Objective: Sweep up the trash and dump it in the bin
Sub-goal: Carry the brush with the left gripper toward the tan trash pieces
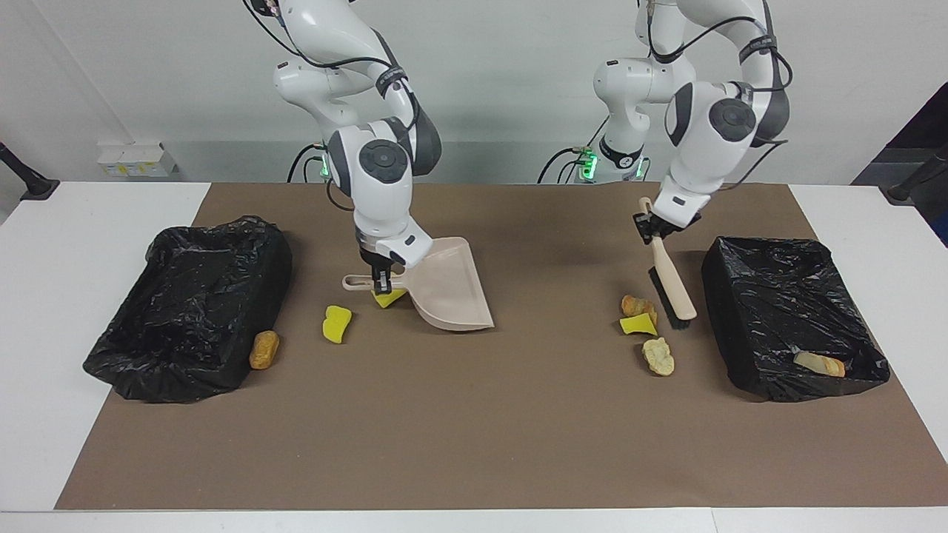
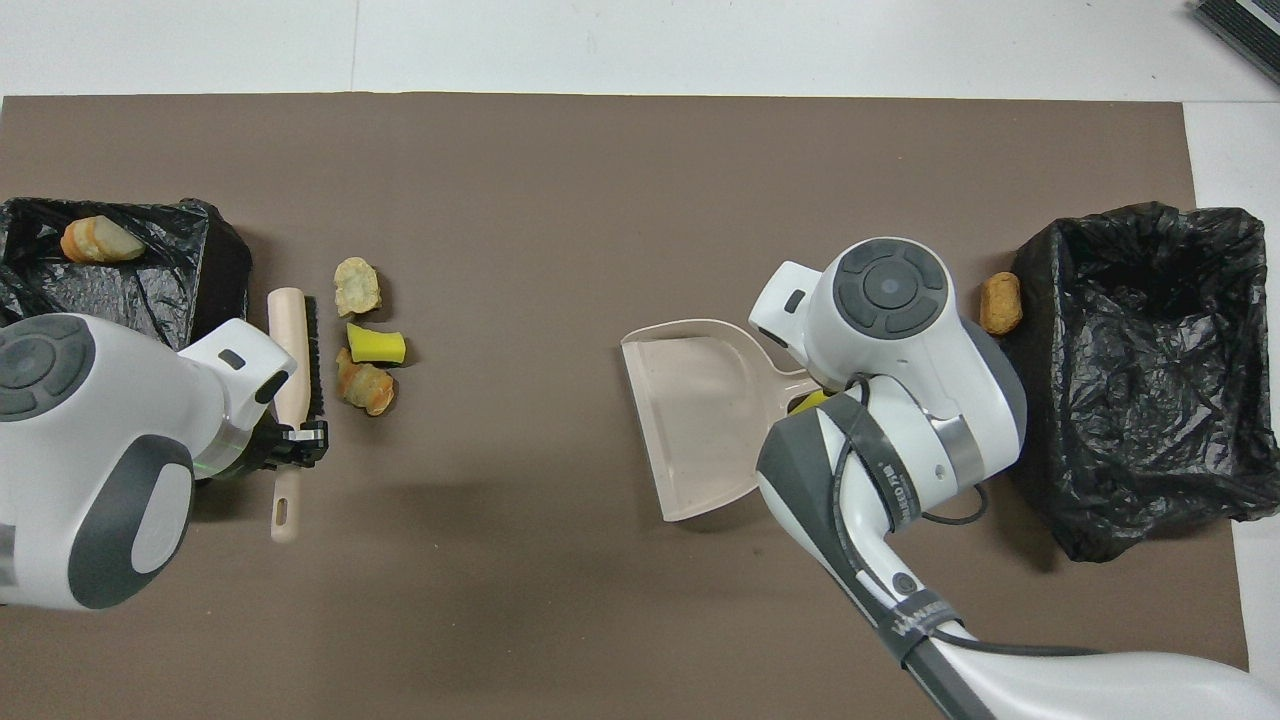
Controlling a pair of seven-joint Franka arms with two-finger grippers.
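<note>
Trash lies scattered over the brown mat [image 1: 474,429] on the surface [image 1: 74,296]. Toward the left arm's end, a brown lump [image 1: 637,304], a yellow sponge wedge [image 1: 638,324] and a pale lump [image 1: 658,356] sit in a close row just beside a black-lined bin [image 1: 792,314], which holds one more bread piece [image 1: 818,363]. The left claw [image 1: 653,228] is clamped on the handle of a brush [image 1: 672,285] that hangs tilted between that row and the bin. Toward the right arm's end, the right claw [image 1: 381,280] is clamped on the handle of a beige dustpan [image 1: 448,285], its mouth turned toward the left arm's end. A yellow green-backed chunk [image 1: 388,297] peeks out under the handle, another yellow sponge [image 1: 335,324] lies near it, and a golden lump [image 1: 264,349] rests against the second black-lined bin [image 1: 189,311]
</note>
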